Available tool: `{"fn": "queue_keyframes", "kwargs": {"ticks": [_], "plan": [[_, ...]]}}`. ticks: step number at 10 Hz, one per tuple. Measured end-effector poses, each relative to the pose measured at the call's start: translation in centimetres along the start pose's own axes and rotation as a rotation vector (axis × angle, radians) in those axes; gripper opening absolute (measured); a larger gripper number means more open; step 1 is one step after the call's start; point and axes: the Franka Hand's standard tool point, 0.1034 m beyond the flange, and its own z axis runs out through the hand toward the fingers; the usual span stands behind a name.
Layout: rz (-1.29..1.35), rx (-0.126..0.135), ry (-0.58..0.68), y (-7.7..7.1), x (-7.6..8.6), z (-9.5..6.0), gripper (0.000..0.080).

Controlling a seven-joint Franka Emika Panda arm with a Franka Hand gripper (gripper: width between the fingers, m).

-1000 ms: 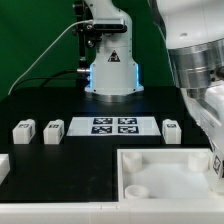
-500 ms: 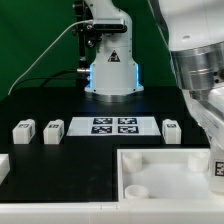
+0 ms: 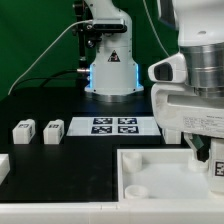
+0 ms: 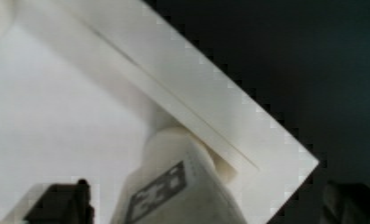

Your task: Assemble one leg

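One leg (image 4: 169, 185), a white post with a black-and-white tag, stands at the corner of the large white tray-shaped part (image 3: 150, 165). In the exterior view this leg (image 3: 217, 166) shows at the right edge. My gripper (image 4: 200, 205) is open around it: one dark finger (image 4: 57, 203) stands clear of the leg's side, with a pale gap between them. Two more legs (image 3: 24, 131) (image 3: 53, 130) stand on the black table at the exterior view's left.
The marker board (image 3: 113, 125) lies flat on the table behind the tray. The arm's base (image 3: 110, 70) stands at the back. My wrist housing (image 3: 190, 90) fills the exterior view's right and hides the table behind it.
The jaws have opened and let go of the leg at the tray's corner. The wrist has swung toward the exterior view's left and now covers the leg that stood right of the marker board.
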Motion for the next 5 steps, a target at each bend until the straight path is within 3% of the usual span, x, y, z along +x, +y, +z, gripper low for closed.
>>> {"fn": "queue_keyframes", "kwargs": {"ticks": [3,5], "plan": [[-0.417,-0.039,0.033,0.2,1.0,-0.5,0.0649],[-0.464,-0.036,0.035,0.5,1.4,-0.6,0.0649]]}}
